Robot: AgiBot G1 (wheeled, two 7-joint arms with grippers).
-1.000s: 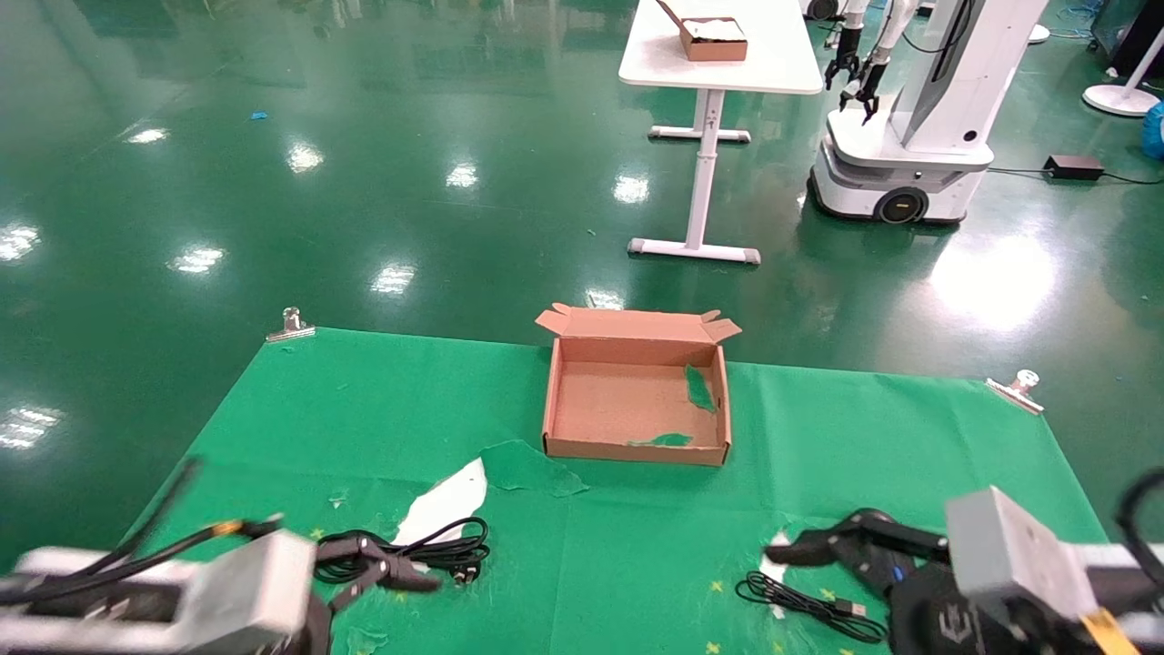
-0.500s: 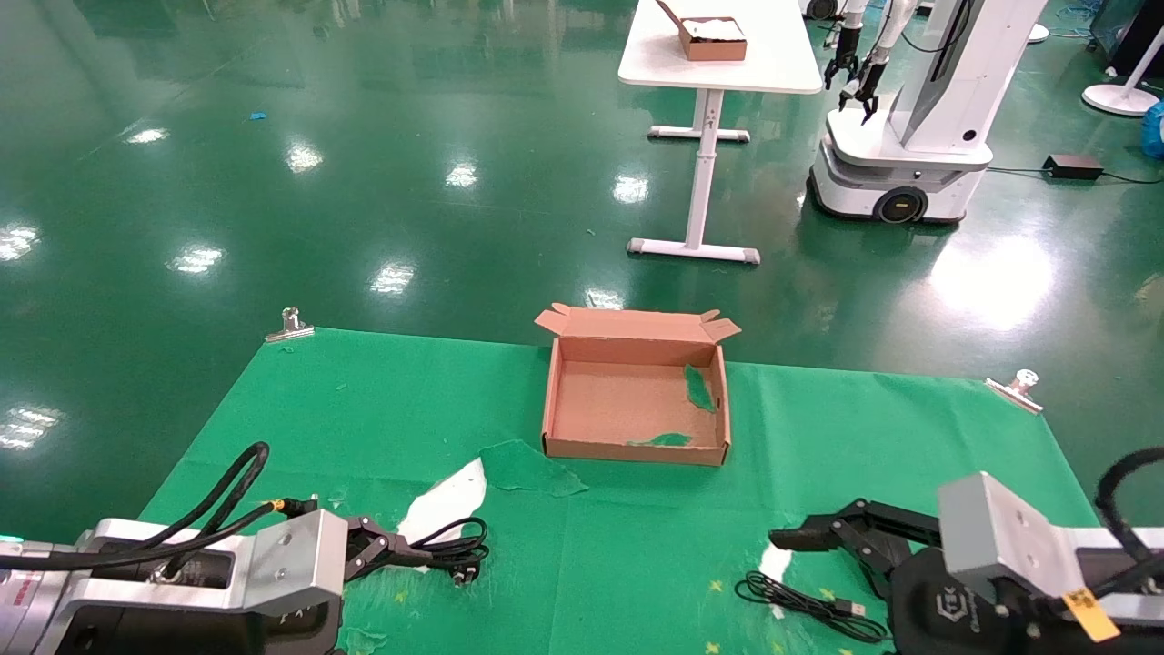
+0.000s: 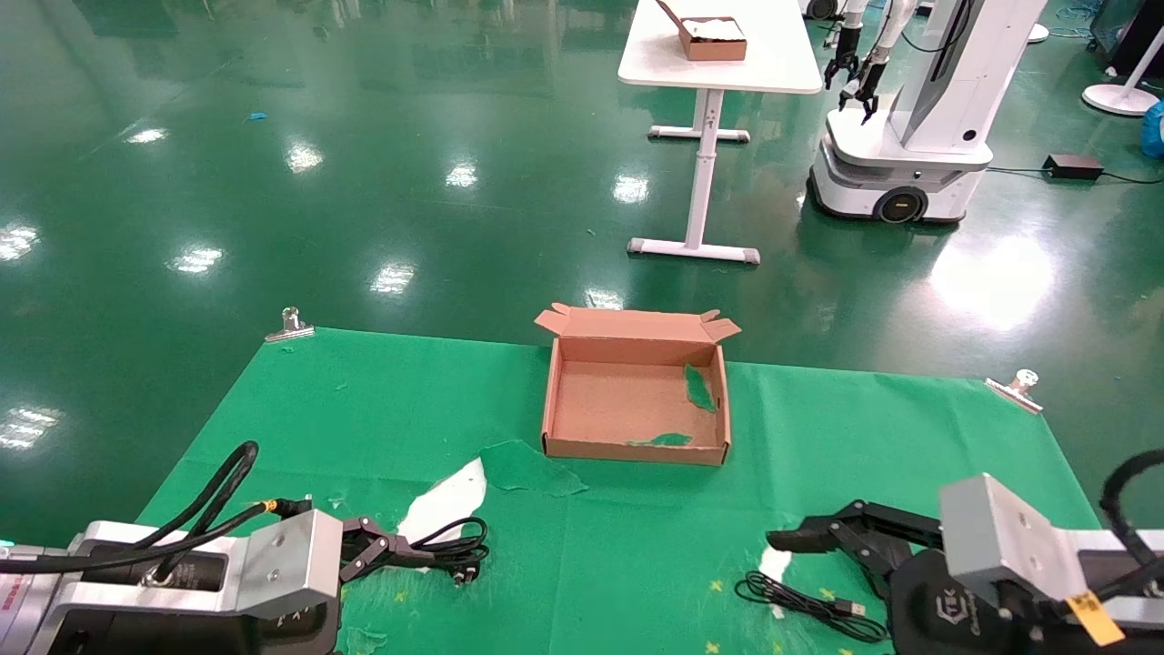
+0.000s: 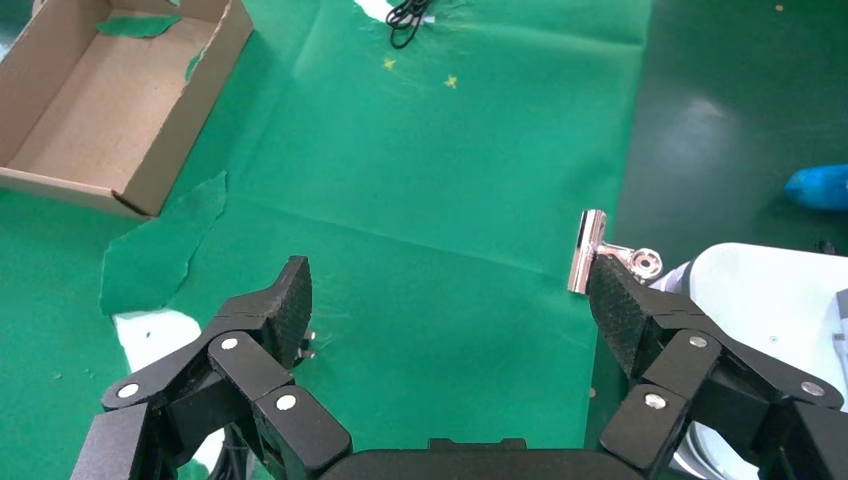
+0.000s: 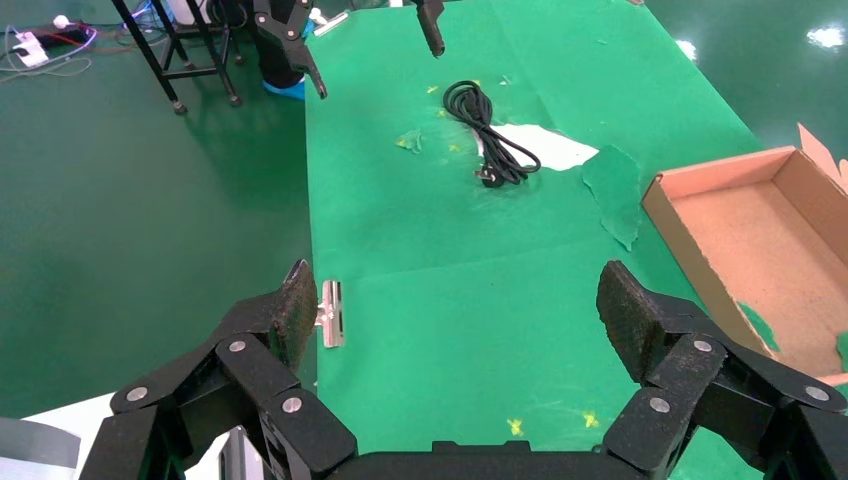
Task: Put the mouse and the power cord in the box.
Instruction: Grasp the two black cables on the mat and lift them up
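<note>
Green cloth (image 3: 637, 546): table is covered by it, torn near the front, white surface exposed there.
Head view / box (image 3: 636, 405): seen open at cloth centre, flaps up at the far side, green scraps stuck inside, no other contents seen.
Head view / power cord (image 3: 447, 549): coiled on the cloth near the front left, partly on the white torn patch, well apart from the box.
Head view / left gripper (image 3: 386, 553): held low at the front left, fingertips at the power cord; grip on it cannot be told here.
Head view / right gripper (image 3: 809, 539): held low at the front right, just above a thin black USB cable (image 3: 809, 607) lying in loops.
Head view / mouse: body not made out; only its cable is seen.
Left wrist view / left gripper (image 4: 450, 300): jaws spread wide, nothing clamped between the pads; box (image 4: 190, 110) and a metal clip (image 4: 590, 250) at the cloth edge are seen beyond.
Right wrist view / right gripper (image 5: 455, 310): jaws spread wide, nothing held; power cord (image 5: 490, 145) seen far across the cloth, box (image 5: 700, 240) to one side.
</note>
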